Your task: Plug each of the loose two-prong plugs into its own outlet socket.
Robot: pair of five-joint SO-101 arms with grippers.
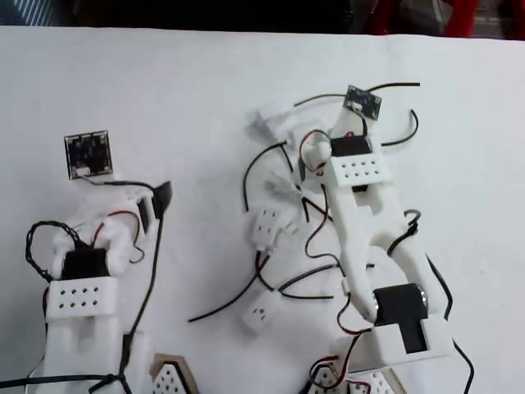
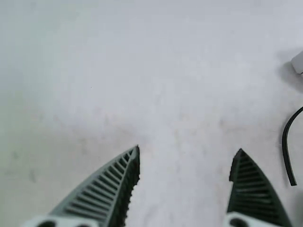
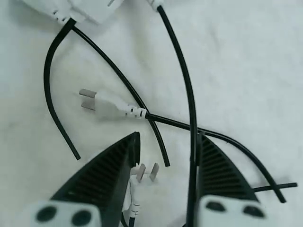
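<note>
We log the left gripper (image 2: 188, 156) released above the white tabletop (image 2: 142, 71); right gripper (image 3: 168, 140) released too, straddling black cords (image 3: 182, 71) near a white two-prong plug (image 3: 106, 106).

My desk (image 1: 205, 74) is plain white. The left claw (image 2: 188, 149) is grey-green with a ribbed pattern. The right claw (image 3: 168, 136) is near-black with the same ridges, and both sit on white bases. One plug (image 3: 106, 105) is white with silvery prongs and a black cord (image 3: 182, 71); a second plug (image 3: 142, 174) matches it. The outlet socket (image 1: 267, 226) is white with small dark holes. The left arm (image 1: 78, 300) and right arm (image 1: 361, 217) are white, with black motors (image 1: 402, 304) and thin red wires (image 1: 115, 218).
</note>
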